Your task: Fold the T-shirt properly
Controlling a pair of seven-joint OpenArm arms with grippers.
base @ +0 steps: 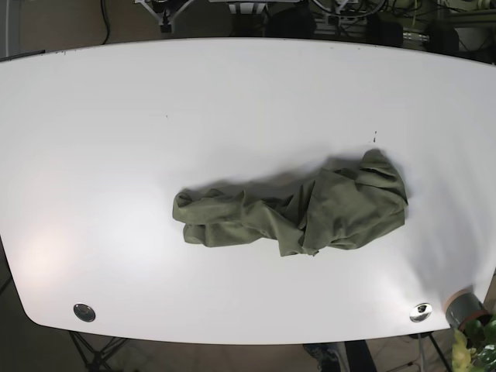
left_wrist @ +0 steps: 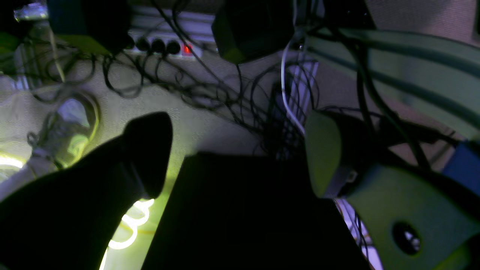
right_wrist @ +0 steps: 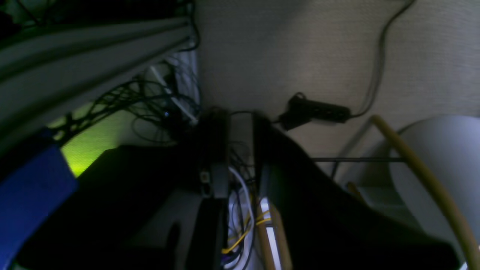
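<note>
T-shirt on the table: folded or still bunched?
Bunched, not folded. The olive T-shirt lies in a crumpled, wrinkled heap on the white table, with no flat panels or straight fold edges.

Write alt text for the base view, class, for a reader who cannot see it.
A crumpled olive-green T-shirt lies bunched in a long heap, right of centre on a white table seen from above. No robot arm or end effector is in this view; two round metal fittings sit near the table's front edge.

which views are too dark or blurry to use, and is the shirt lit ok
Base view: evenly bright, sharp, T-shirt clear on the white table, soft shadow behind it. Left wrist and right wrist views: dim, blurred, green-tinted, showing mostly the gripper's own dark fingers, cables and floor.
</note>
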